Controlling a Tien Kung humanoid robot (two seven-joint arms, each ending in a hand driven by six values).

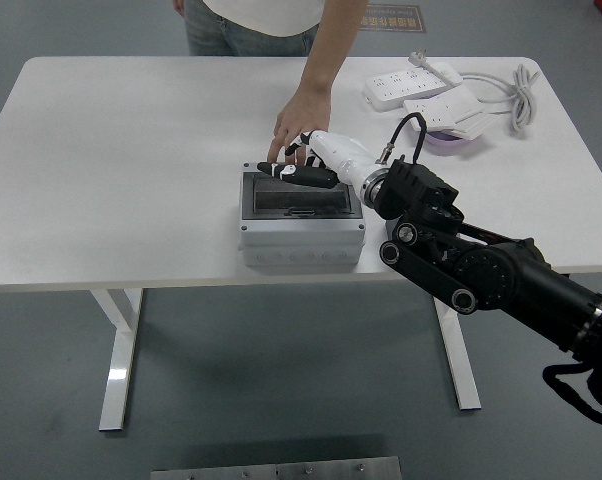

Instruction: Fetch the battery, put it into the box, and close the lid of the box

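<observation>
A grey box [301, 240] stands near the middle of the table, and its dark see-through lid [296, 198] lies flat on top of it. My right hand [299, 175], white with black fingers, rests on the lid's far edge with its fingers stretched out flat and nothing in them. A person's hand [301, 118] reaches in from the far side, with its fingertips on the box's far rim just behind my hand. No battery shows anywhere; the dark lid hides the inside of the box.
Two white power strips [413, 85] with a coiled cable [521, 88] lie at the back right of the table [111, 180]. A purple object [447, 141] sits beside them. The person stands at the far edge.
</observation>
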